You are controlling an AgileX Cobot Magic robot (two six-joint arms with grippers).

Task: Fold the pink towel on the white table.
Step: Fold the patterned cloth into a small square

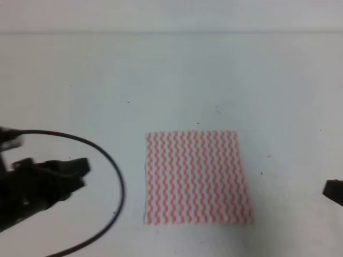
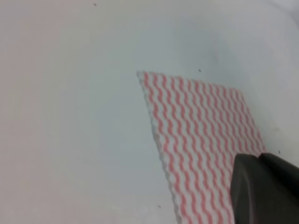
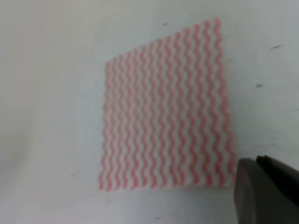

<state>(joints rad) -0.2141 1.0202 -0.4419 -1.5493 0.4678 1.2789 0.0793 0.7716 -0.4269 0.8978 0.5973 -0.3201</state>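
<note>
While the thin pink-and-white wavy-striped towel (image 1: 197, 176) lies flat on the big plain white table (image 1: 171, 80), both arms wait off to its sides. The towel sits a bit right of the middle of the high view, near the front edge. It looks smooth, and no fold can be seen from here.

The black left gripper (image 1: 75, 171) is on the left, with a black cable (image 1: 115, 176) looping around it. The towel lies to its right, with a strip of bare table between them. Its tips point toward the towel's left edge. Whether its jaws stand apart or together is too blurry to tell. In the left wrist view only a dark piece of it (image 2: 264, 189) shows, low in the corner over the towel's near part.

The right gripper (image 1: 333, 191) only peeks in at the right edge of the high view. The towel lies to its left, also apart from it. Its jaws cannot be judged either.

The towel is nearly square, a little longer from front to back. Its stripes run front to back too, and its sides line up with the table's edges. The left gripper shows more and looks the nearer one, so the left edge may be the easier one to grab first.
</note>
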